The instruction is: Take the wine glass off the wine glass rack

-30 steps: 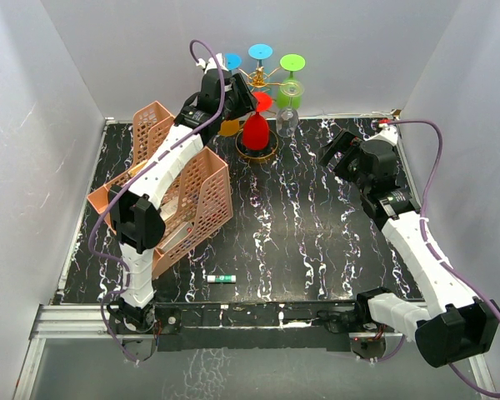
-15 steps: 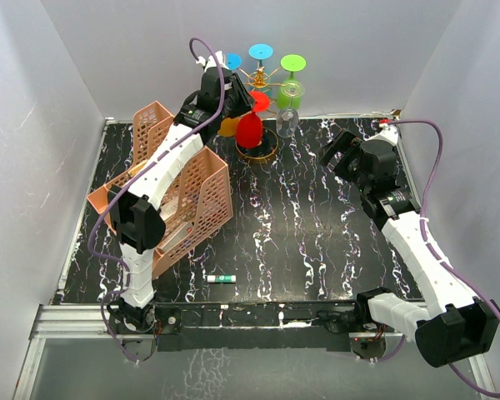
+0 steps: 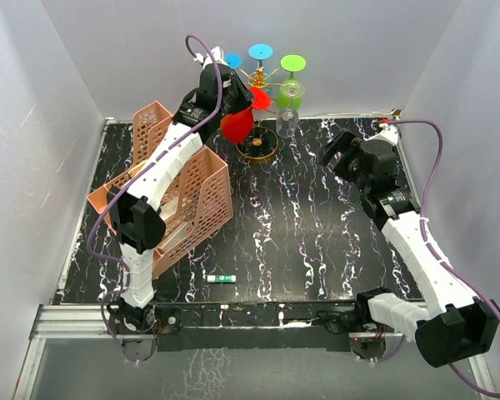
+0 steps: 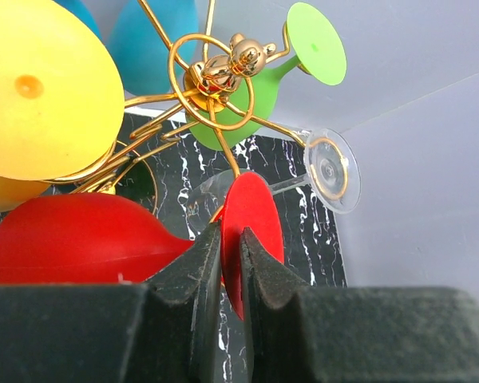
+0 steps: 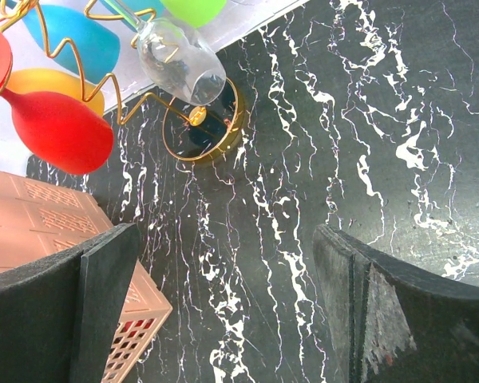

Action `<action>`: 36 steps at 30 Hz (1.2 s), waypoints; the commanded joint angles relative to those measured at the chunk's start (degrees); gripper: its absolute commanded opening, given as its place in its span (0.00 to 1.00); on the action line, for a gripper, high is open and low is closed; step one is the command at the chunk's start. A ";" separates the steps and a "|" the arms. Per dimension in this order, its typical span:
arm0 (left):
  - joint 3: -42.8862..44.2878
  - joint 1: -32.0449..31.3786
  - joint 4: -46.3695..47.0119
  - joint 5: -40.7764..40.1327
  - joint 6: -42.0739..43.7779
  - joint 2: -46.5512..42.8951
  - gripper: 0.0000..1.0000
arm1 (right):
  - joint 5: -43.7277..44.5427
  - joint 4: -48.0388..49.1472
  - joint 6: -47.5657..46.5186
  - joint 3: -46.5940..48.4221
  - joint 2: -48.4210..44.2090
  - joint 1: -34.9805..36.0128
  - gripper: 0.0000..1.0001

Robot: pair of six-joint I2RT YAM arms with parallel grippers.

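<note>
Where the black marbled desk [image 3: 317, 233] meets the back wall, we see the wine glass rack [image 3: 258, 148] standing. The red wine glass [image 3: 236, 125] tilts beside its looped arms, foot pinched in our nearly closed left hand [image 4: 229, 243]. Our right hand [image 5: 223, 247] gapes wide, empty, well apart.

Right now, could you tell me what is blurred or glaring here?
Left wrist view: the left pincer, shut on the red wine glass, is dark and soft; the wine glass rack glints. Right wrist view: white glare on the clear glass. Top view: even light, faint shadows.
</note>
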 commanded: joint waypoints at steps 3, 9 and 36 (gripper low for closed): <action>0.46 -0.02 -0.29 0.80 -2.21 -0.61 0.08 | 1.23 3.87 -0.26 0.30 -1.00 0.13 0.99; -1.35 -0.06 2.94 1.10 -5.73 -1.58 0.03 | 1.46 3.86 -0.22 0.21 -1.10 0.17 0.98; -9.49 2.10 13.57 -2.35 -24.16 -4.78 0.00 | 2.14 3.76 -0.02 0.30 -1.39 0.23 0.98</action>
